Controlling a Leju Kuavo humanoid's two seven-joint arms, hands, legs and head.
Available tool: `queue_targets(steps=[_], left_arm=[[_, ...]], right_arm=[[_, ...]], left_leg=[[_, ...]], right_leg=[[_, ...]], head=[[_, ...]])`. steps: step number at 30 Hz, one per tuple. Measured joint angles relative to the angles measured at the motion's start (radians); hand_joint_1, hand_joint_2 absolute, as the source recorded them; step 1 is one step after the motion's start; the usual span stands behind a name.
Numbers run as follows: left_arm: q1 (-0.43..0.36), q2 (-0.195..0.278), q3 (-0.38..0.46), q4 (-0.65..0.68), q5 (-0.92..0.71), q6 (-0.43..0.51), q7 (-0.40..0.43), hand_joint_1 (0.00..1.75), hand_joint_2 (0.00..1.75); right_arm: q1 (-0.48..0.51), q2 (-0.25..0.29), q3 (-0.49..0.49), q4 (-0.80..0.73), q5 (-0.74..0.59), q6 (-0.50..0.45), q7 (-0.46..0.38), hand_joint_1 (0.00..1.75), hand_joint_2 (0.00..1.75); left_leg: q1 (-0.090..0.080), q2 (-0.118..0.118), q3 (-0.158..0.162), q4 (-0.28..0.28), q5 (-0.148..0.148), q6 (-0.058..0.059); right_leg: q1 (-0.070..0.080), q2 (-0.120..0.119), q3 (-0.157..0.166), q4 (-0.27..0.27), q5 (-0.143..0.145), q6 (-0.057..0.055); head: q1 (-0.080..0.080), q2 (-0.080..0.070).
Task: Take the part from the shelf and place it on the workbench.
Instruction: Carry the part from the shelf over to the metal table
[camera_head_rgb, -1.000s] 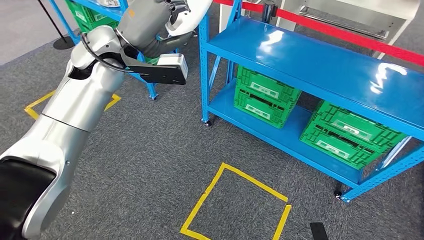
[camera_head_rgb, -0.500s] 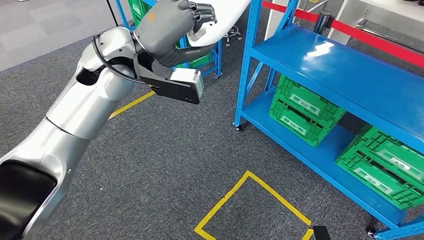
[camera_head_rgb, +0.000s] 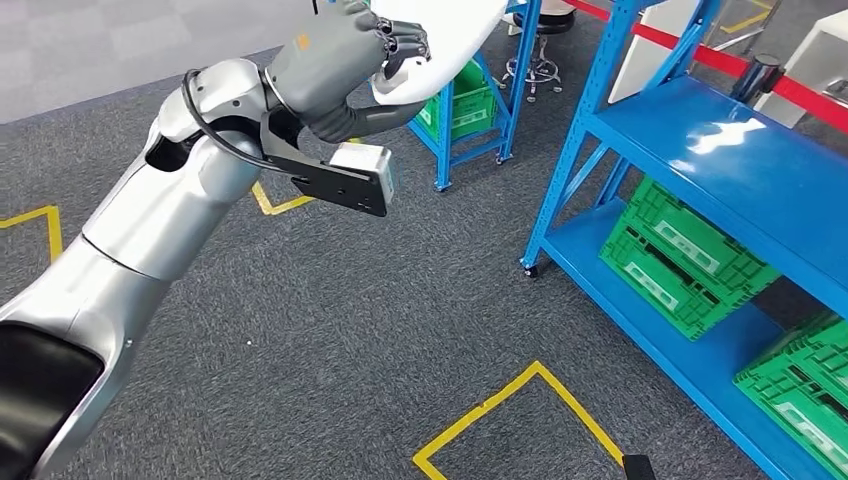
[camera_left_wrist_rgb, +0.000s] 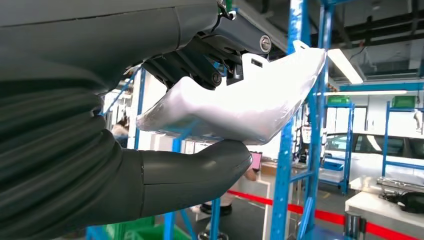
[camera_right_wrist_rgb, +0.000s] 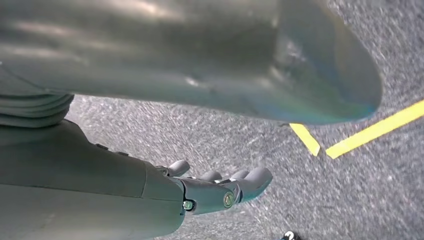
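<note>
Fingers (camera_head_rgb: 402, 42) and thumb of left hand (camera_head_rgb: 335, 60) clamped on white part (camera_head_rgb: 440, 30), raised well above grey carpet, left of blue shelf (camera_head_rgb: 720, 150) with green crates (camera_head_rgb: 680, 260); right hand (camera_right_wrist_rgb: 220, 192) loosely extended, holding nothing, over carpet.

Grey carpet (camera_head_rgb: 330, 330) covers the floor across the head view. Yellow tape (camera_head_rgb: 505, 400) marks a square corner at the lower centre, with further yellow strips at the left edge and mid-left. A blue metal rack (camera_head_rgb: 720, 160) fills the right side; green crates (camera_head_rgb: 680, 260) sit on its lower shelf. Another blue rack (camera_head_rgb: 470, 130) stands at upper centre with a green crate (camera_head_rgb: 460, 100) inside. A red barrier belt (camera_head_rgb: 680, 45) crosses the upper right.
</note>
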Motion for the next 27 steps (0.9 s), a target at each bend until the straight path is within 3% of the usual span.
queue_targets(steps=[1,3,5,6,7,8,10,12,14,16,18,20,21,22,23,25,27], left_arm=[[0.000,-0.001,-0.001,0.002,0.010,-0.002,-0.006,1.75,1.75],[0.002,-0.003,-0.005,0.004,0.024,0.003,-0.017,1.75,1.75],[0.010,-0.003,-0.011,0.004,0.033,0.012,-0.024,1.75,1.75],[0.014,-0.003,-0.014,0.004,0.035,0.016,-0.024,1.75,1.75],[0.016,-0.002,-0.016,0.003,0.036,0.017,-0.024,1.75,1.75],[0.017,-0.002,-0.017,0.003,0.037,0.019,-0.024,1.75,1.75],[0.016,-0.002,-0.019,0.002,0.038,0.022,-0.023,1.75,1.75],[0.015,-0.001,-0.022,0.001,0.038,0.024,-0.017,1.75,1.75],[0.013,0.004,-0.026,0.000,0.038,0.023,-0.010,1.75,1.75],[0.007,0.010,-0.027,0.000,0.038,0.022,-0.006,1.75,1.75],[0.001,0.014,-0.029,0.000,0.040,0.021,-0.006,1.75,1.75],[0.003,0.017,-0.033,-0.001,0.042,0.021,-0.007,1.75,1.75],[0.006,0.019,-0.036,-0.002,0.042,0.022,-0.007,1.75,1.75],[0.011,0.021,-0.039,-0.006,0.043,0.024,-0.008,1.75,1.75],[0.015,0.024,-0.041,-0.011,0.044,0.027,-0.007,1.75,1.75],[0.020,0.029,-0.043,-0.026,0.045,0.036,-0.005,1.75,1.75],[0.022,0.032,-0.043,-0.044,0.044,0.044,0.001,1.75,1.75]], right_arm=[[0.000,0.001,0.000,0.000,0.000,0.000,0.002,0.00,0.00],[0.003,0.000,-0.001,0.000,0.001,-0.001,0.005,0.00,0.00],[0.008,-0.002,-0.003,0.000,0.001,-0.002,0.005,0.00,0.00],[0.010,-0.003,-0.004,0.000,0.001,-0.002,0.004,0.00,0.00],[0.010,-0.003,-0.005,0.000,0.001,-0.002,0.003,0.00,0.00],[0.010,-0.003,-0.006,0.000,0.001,-0.002,0.001,0.00,0.00],[0.010,-0.004,-0.007,0.000,0.000,-0.002,-0.003,0.00,0.00],[0.008,-0.005,-0.008,0.000,0.000,-0.003,-0.008,0.00,0.00],[0.005,-0.004,-0.009,0.000,0.000,-0.003,-0.013,0.00,0.00],[0.002,-0.003,-0.009,0.000,0.001,-0.003,-0.017,0.00,0.00],[0.006,-0.003,-0.009,0.000,0.002,-0.003,-0.019,0.00,0.00],[0.009,-0.002,-0.009,0.000,0.003,-0.003,-0.017,0.00,0.00],[0.010,-0.002,-0.009,0.000,0.003,-0.003,-0.015,0.00,0.00],[0.010,-0.002,-0.009,0.000,0.003,-0.003,-0.014,0.00,0.00],[0.010,-0.002,-0.009,0.000,0.003,-0.003,-0.014,0.00,0.00],[0.010,-0.002,-0.009,0.000,0.005,-0.003,-0.021,0.00,0.00],[0.008,-0.002,-0.009,0.000,0.010,-0.003,-0.026,0.00,0.00]], left_leg=[[0.003,-0.011,0.003,-0.005,0.002,0.006],[0.004,-0.035,0.006,-0.008,0.003,0.014],[0.002,-0.065,0.006,-0.006,0.002,0.018],[0.001,-0.080,0.006,-0.004,0.001,0.018],[0.000,-0.096,0.006,-0.001,0.001,0.018],[0.000,-0.111,0.006,0.001,0.000,0.017],[0.000,-0.139,0.003,0.007,-0.002,0.011],[0.001,-0.163,-0.001,0.007,0.000,0.000],[0.001,-0.178,-0.006,0.003,0.004,-0.012],[-0.003,-0.130,-0.020,0.028,-0.011,-0.021],[-0.004,-0.059,-0.066,0.124,-0.064,-0.027],[0.003,-0.038,-0.127,0.249,-0.117,-0.034],[0.006,-0.036,-0.142,0.279,-0.122,-0.036],[0.008,-0.032,-0.136,0.272,-0.110,-0.037],[0.009,-0.024,-0.110,0.225,-0.083,-0.036],[0.003,0.022,-0.030,0.084,-0.031,-0.029],[-0.007,0.048,0.011,0.009,-0.016,-0.016]], right_leg=[[-0.002,0.029,-0.009,0.024,-0.016,0.004],[-0.003,0.097,-0.065,0.136,-0.071,0.006],[0.001,0.119,-0.140,0.263,-0.109,0.004],[0.003,0.122,-0.160,0.283,-0.102,0.002],[0.004,0.125,-0.159,0.261,-0.074,-0.001],[0.004,0.133,-0.139,0.201,-0.033,-0.005],[0.002,0.177,-0.085,0.063,0.030,-0.010],[0.003,0.199,-0.060,0.006,0.044,-0.014],[0.005,0.176,-0.054,0.001,0.047,-0.023],[0.003,0.152,-0.045,-0.007,0.051,-0.037],[0.004,0.125,-0.039,-0.012,0.051,-0.048],[0.006,0.095,-0.037,-0.012,0.048,-0.052],[0.006,0.080,-0.035,-0.011,0.046,-0.052],[0.006,0.066,-0.034,-0.011,0.044,-0.051],[0.007,0.052,-0.031,-0.010,0.041,-0.049],[0.010,0.028,-0.025,-0.008,0.033,-0.041],[0.014,0.005,-0.019,-0.006,0.026,-0.031]], head=[[0.001,0.000],[0.004,0.000],[0.006,0.000],[0.006,0.000],[0.006,0.000],[0.006,0.000],[0.006,0.000],[0.006,0.000],[0.006,0.000],[0.002,0.000],[-0.003,0.000],[-0.005,0.000],[-0.005,0.000],[-0.005,0.000],[-0.005,0.000],[-0.005,0.000],[-0.004,0.000]])
